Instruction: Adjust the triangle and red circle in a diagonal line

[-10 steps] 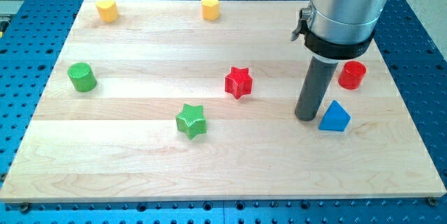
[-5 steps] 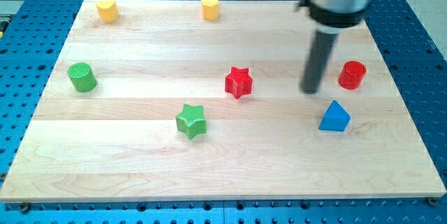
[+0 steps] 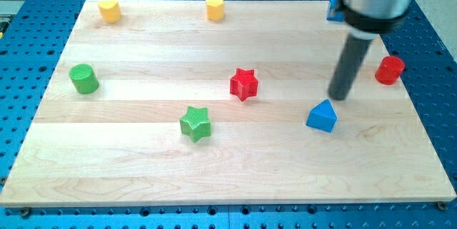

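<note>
Where my tip rests, blue triangle just below-left

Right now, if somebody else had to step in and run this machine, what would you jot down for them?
No gripper: my tip rests on the board just up and right of the blue triangle, close to it, contact unclear. The red circle sits further up and right, near the board's right edge. The two already lie on a rough diagonal with my tip between them. Left to do: check the line and nudge if needed. The other blocks are well clear.
</note>
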